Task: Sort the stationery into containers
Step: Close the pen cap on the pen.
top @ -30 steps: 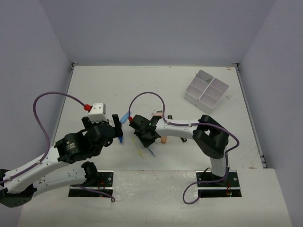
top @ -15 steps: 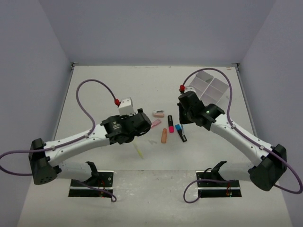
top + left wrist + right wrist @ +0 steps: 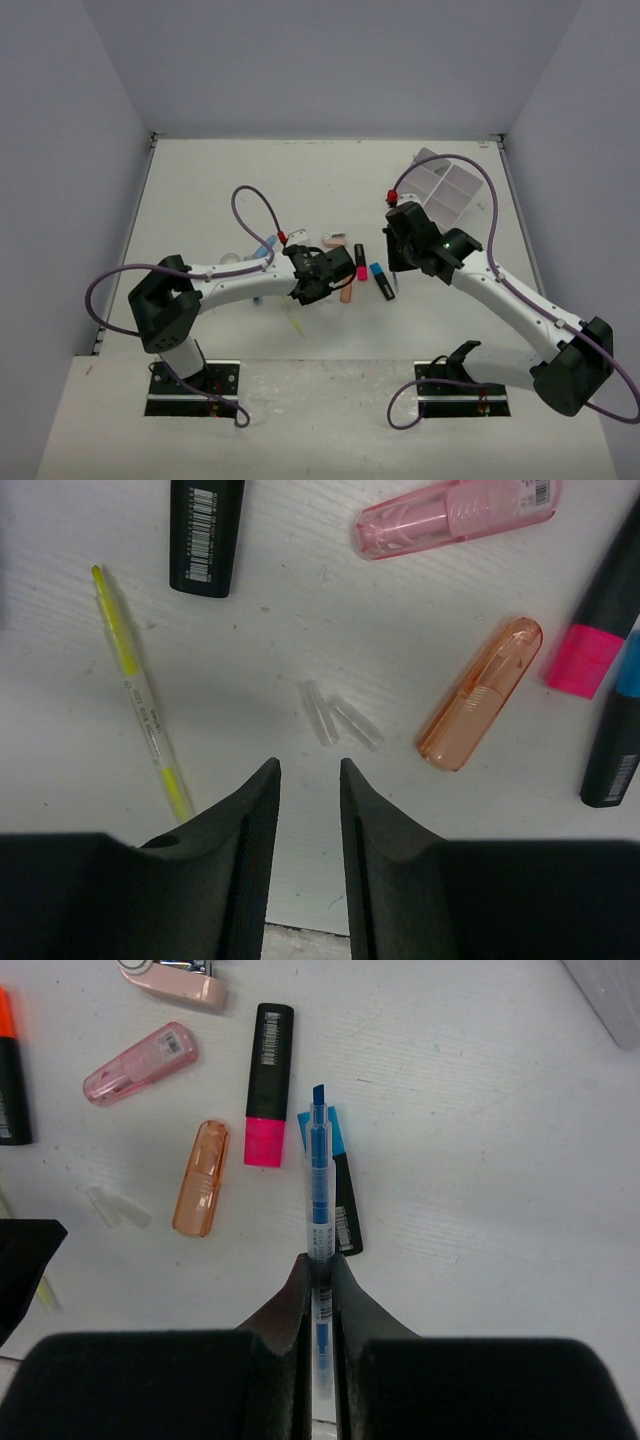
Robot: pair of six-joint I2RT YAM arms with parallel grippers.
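Note:
The stationery lies scattered mid-table: a pink-capped highlighter [image 3: 360, 262], a blue-capped highlighter [image 3: 381, 280] and an orange translucent piece [image 3: 346, 290]. My left gripper [image 3: 308, 770] hovers just short of two small clear caps [image 3: 338, 712], its jaws narrowly open with nothing between them. A thin yellow pen [image 3: 145, 695] lies to its left and the orange piece [image 3: 480, 693] to its right. My right gripper [image 3: 320, 1265] is shut on a thin blue pen [image 3: 319, 1180], held above the blue-capped highlighter [image 3: 340, 1200]. The white divided tray [image 3: 440, 190] stands at the back right.
A pink translucent piece [image 3: 140, 1062], an orange-capped highlighter [image 3: 8, 1060] and a pink item [image 3: 175, 985] lie beyond the group. A blue marker [image 3: 268, 245] rests beside the left forearm. Both arms meet near the table's centre, close to each other.

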